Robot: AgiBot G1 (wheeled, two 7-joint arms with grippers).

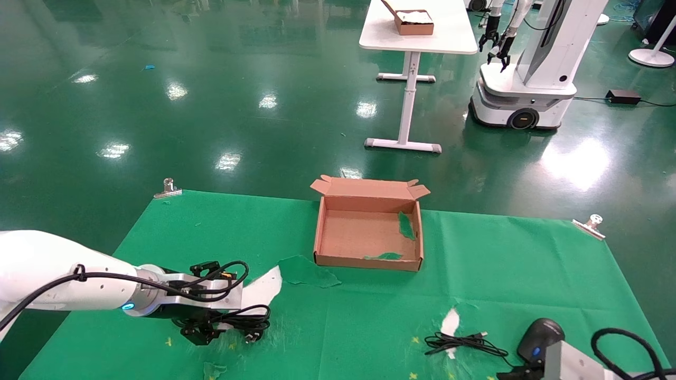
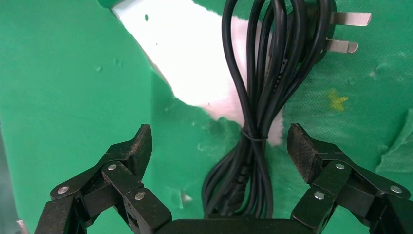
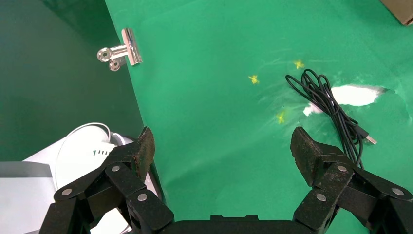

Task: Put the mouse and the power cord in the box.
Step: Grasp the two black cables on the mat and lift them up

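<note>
Straddling the cord (image 2: 255, 122), left pincer (image 2: 219, 151) gapes wide, empty; next: squeeze, lift toward box (image 1: 368, 232).

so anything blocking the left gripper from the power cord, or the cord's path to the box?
Nothing visible. The left gripper is open with the power cord lying between its fingers on the green cloth. Between there and the box only flat torn cloth shows, and the box is open-topped.
</note>
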